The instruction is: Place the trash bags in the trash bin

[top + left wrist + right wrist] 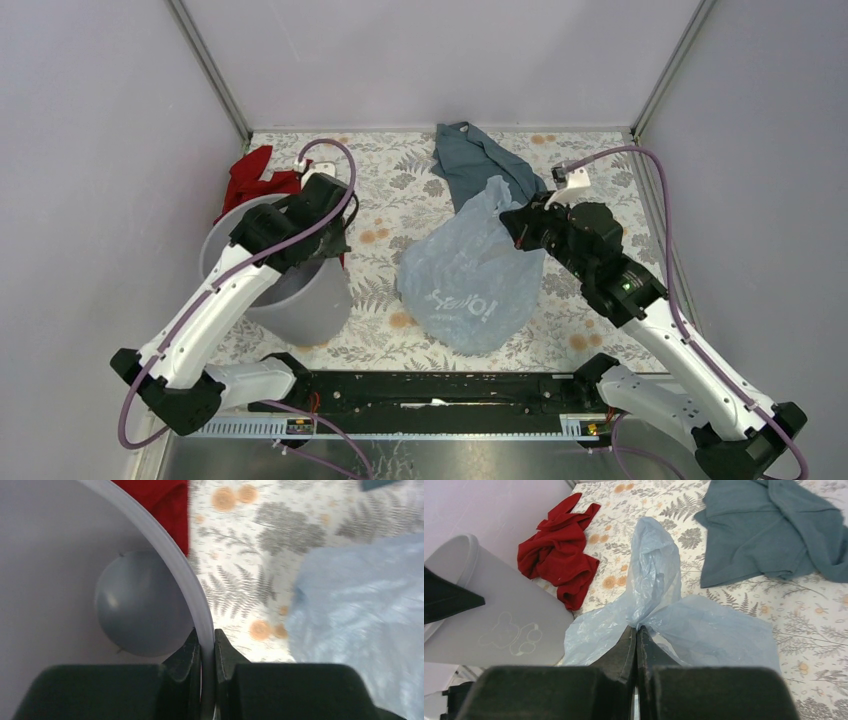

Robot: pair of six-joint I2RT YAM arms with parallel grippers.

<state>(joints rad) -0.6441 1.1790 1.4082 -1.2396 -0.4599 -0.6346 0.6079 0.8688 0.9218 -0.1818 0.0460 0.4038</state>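
On the left of the surface point(390, 190), the bin point(295, 305) stood near the arm bases, with the red cloth point(255, 180) bunched just behind it by the far-left wall. The left claw point(335, 245) was clamped on the bin's right rim. In the left wrist view one of its fingers point(187, 652) sat inside the rim and the other outside, the thin wall pinched between them and the bin's grey floor visible below.

Right of the bin, at the middle of the surface and outside the bin, lay the bag point(470, 285). It was spread wide and crinkled, with white lettering on its near part. The grey cloth point(475, 160) lay behind the bag at the far side, and the bag's far end overlapped it.

The right claw point(518, 225) gripped the bag's far-right edge. Its jaws were closed on a gathered fold, and a flap of plastic rose beyond them in the right wrist view.
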